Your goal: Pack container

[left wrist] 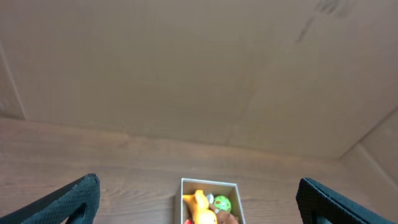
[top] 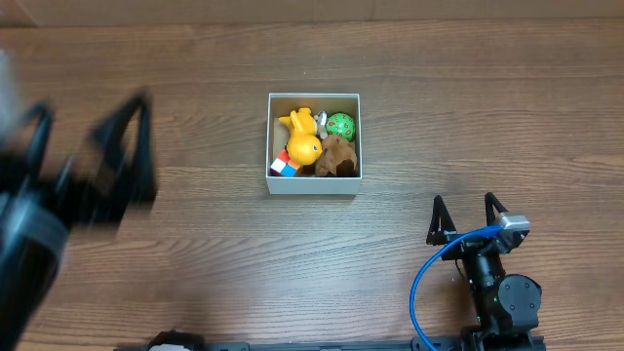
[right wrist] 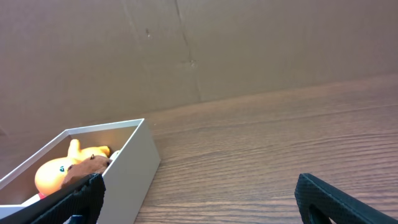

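The container [top: 314, 185], a small white-walled square box, sits at the middle of the wooden table. Inside lie a yellow duck-like toy [top: 304, 146], a green ball [top: 340, 125], a brown toy [top: 336, 158] and a red, white and blue piece [top: 284, 166]. My left gripper [top: 86, 146] is blurred at the far left, raised and well apart from the box; its wrist view has the container [left wrist: 210, 182] far off between wide-open fingers [left wrist: 74, 199]. My right gripper [top: 468, 216] stands open at the front right, empty, with the container's white wall [right wrist: 134, 168] to its left.
A brown cardboard wall [left wrist: 186, 74] stands behind the table's far edge. A blue cable [top: 421, 283] loops off the right arm near the front edge. Bare wood [top: 487, 97] lies all round the box.
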`<state>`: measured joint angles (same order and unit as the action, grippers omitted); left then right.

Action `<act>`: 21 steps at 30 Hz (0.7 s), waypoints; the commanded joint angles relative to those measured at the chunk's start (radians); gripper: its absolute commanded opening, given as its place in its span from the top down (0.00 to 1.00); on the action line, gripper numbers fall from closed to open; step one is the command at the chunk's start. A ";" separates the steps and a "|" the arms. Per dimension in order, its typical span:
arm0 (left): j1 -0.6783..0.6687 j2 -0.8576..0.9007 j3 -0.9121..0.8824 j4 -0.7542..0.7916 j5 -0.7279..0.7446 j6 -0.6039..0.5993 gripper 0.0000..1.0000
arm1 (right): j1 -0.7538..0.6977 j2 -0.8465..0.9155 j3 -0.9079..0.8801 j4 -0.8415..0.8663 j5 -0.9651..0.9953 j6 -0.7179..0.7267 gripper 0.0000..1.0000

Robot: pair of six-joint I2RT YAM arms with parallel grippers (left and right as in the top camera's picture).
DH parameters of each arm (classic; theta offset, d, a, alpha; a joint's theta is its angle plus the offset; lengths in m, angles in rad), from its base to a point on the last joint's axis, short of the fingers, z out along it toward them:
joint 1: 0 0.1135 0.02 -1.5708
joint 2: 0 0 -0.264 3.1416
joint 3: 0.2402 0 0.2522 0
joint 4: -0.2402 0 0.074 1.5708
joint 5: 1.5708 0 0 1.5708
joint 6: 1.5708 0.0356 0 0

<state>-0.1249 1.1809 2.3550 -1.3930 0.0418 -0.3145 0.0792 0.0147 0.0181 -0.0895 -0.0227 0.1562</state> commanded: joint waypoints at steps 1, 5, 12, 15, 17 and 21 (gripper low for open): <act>-0.004 -0.181 -0.087 -0.021 0.006 -0.003 0.00 | -0.004 -0.012 -0.010 0.008 -0.005 -0.007 0.00; 0.021 -0.396 -0.250 -0.020 0.002 -0.002 0.00 | -0.004 -0.012 -0.010 0.008 -0.005 -0.007 0.00; 0.105 -0.657 -0.679 0.114 -0.003 0.004 0.00 | -0.004 -0.012 -0.010 0.008 -0.005 -0.007 0.00; 0.153 -0.730 -0.894 0.254 0.031 0.004 0.00 | -0.004 -0.012 -0.010 0.008 -0.005 -0.007 0.00; 0.184 -0.772 -1.043 0.368 0.037 0.005 0.00 | -0.004 -0.012 -0.010 0.008 -0.005 -0.007 0.00; 0.245 -0.836 -1.324 0.608 0.090 0.006 0.00 | -0.004 -0.012 -0.010 0.008 -0.005 -0.007 0.00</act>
<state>0.0753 0.4118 1.2217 -0.9165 0.0647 -0.3141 0.0792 0.0147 0.0181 -0.0902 -0.0227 0.1562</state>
